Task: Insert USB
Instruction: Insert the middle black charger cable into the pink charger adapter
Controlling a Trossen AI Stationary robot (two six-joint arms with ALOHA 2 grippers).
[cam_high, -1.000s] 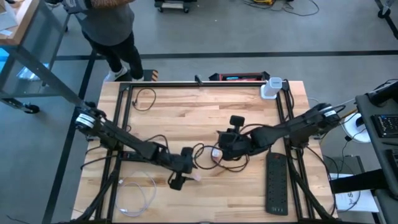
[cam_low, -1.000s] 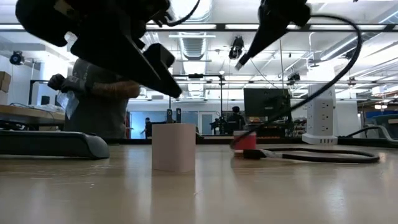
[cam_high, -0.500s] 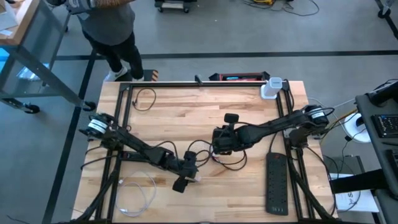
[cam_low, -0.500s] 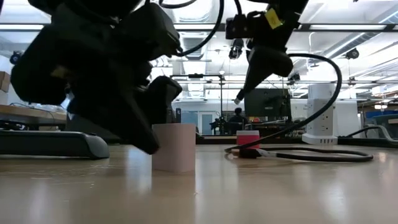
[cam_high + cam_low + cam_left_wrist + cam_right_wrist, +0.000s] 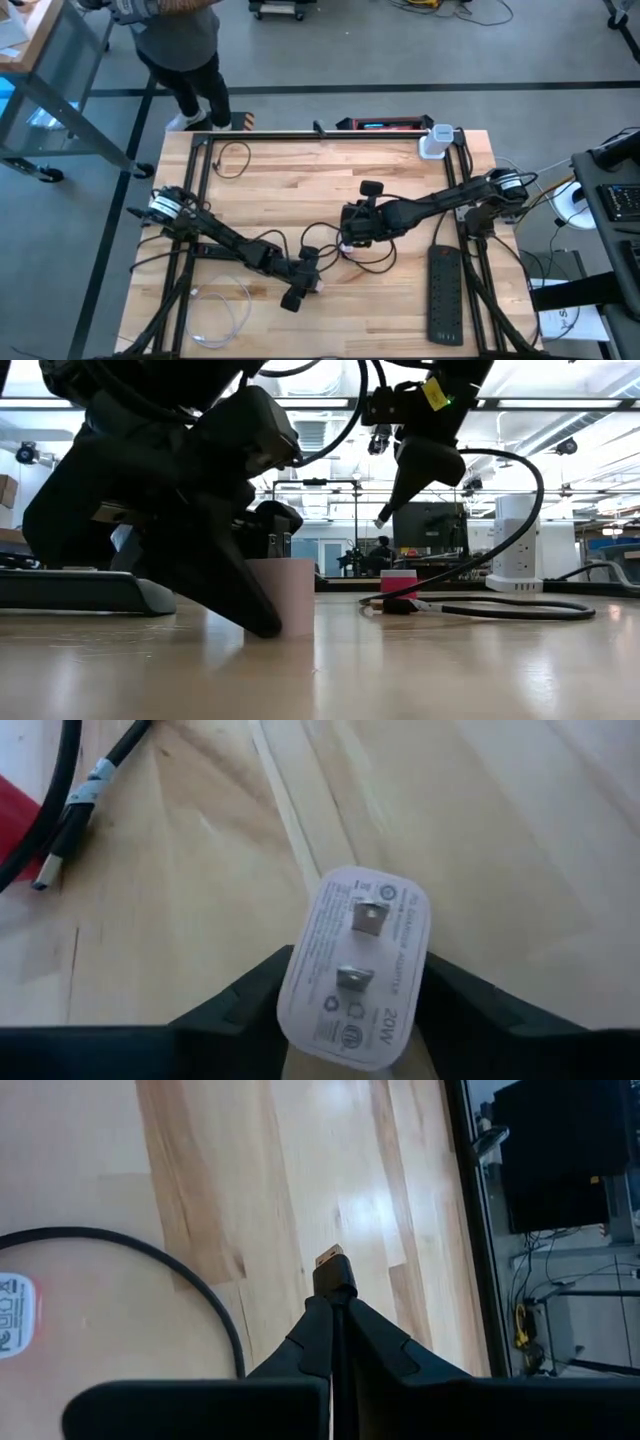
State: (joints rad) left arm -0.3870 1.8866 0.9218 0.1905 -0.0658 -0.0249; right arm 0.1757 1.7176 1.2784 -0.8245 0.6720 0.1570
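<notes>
Right tool (image 5: 335,1305): clamped on USB plug (image 5: 332,1270), raised mid-table.
Left tool (image 5: 350,995): fingers around white charger (image 5: 355,970), low on table (image 5: 400,170).
Your move: line plug w/ charger port, go slow.

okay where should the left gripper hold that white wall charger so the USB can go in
Grip the white charger across its two flat side faces, as the left gripper's fingers now straddle it on the table. The pronged end faces the wrist camera, so approaching from there probably leaves the opposite end free for the USB plug in the right gripper.
</notes>
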